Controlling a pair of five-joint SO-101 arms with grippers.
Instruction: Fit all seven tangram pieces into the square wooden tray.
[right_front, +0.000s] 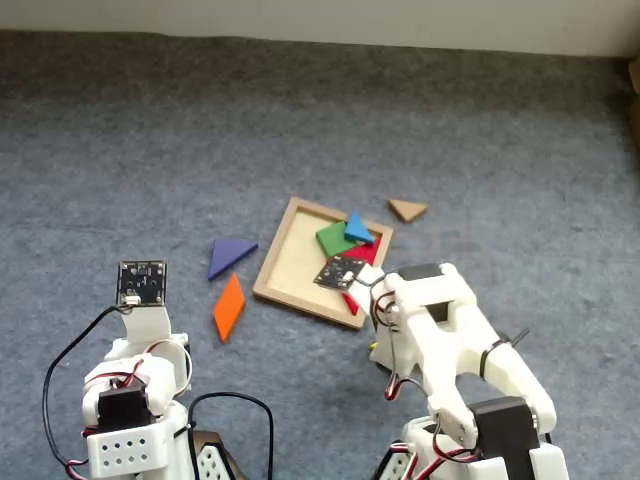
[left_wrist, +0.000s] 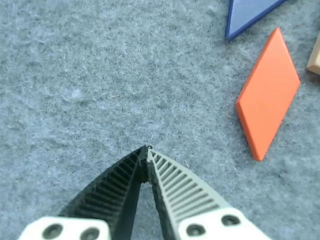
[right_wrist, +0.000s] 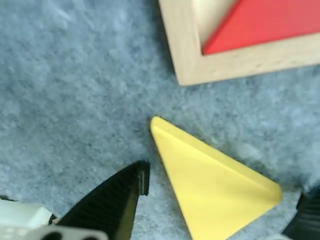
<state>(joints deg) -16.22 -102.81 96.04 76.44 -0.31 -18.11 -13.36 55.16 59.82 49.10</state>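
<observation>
The square wooden tray (right_front: 297, 262) lies mid-table and holds a green piece (right_front: 334, 240), a blue triangle (right_front: 357, 228) and a red piece (right_front: 364, 255). My right arm (right_front: 440, 320) hangs over the tray's near right corner. My right gripper (right_wrist: 222, 194) is open, one finger (right_wrist: 120, 197) on each side of a yellow triangle (right_wrist: 212, 182) lying on the carpet just outside the tray corner (right_wrist: 186, 55). My left gripper (left_wrist: 146, 156) is shut on nothing above bare carpet, near an orange parallelogram (left_wrist: 268, 95) and a dark blue triangle (left_wrist: 248, 12).
A tan triangle (right_front: 407, 209) lies on the carpet beyond the tray's far right corner. The dark blue triangle (right_front: 230, 256) and orange parallelogram (right_front: 229, 307) sit left of the tray. The left arm (right_front: 140, 350) stands at the near left. Grey carpet covers the table.
</observation>
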